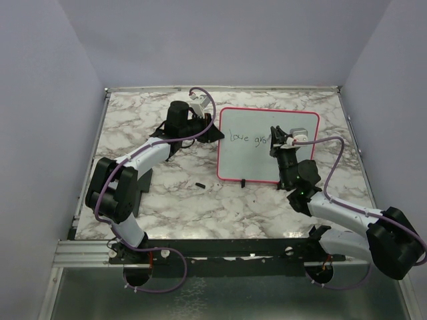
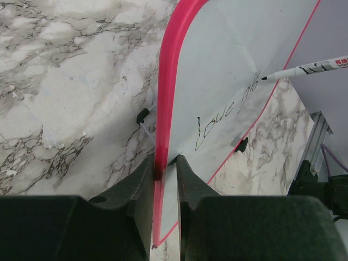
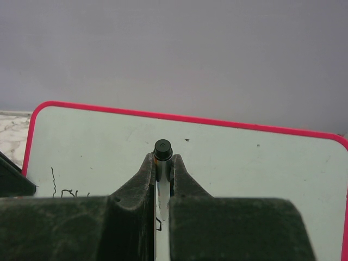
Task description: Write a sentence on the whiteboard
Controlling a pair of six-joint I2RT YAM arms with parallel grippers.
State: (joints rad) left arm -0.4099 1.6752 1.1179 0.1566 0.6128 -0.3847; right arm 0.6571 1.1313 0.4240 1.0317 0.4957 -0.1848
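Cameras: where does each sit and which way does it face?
Top external: above and behind the bases, looking down on the marble table; left arm, right arm and whiteboard show.
Left wrist: on the left gripper, sighting along the pink edge it clamps; its fingers show.
Right wrist: on the right gripper, facing the board and back wall; it pinches the marker.
Shared: the whiteboard, in all three.

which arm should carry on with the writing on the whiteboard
Right. The right gripper is shut on the marker, whose tip sits at the end of the unfinished writing on the whiteboard. The left gripper is clamped on the board's edge, apparently steadying it.
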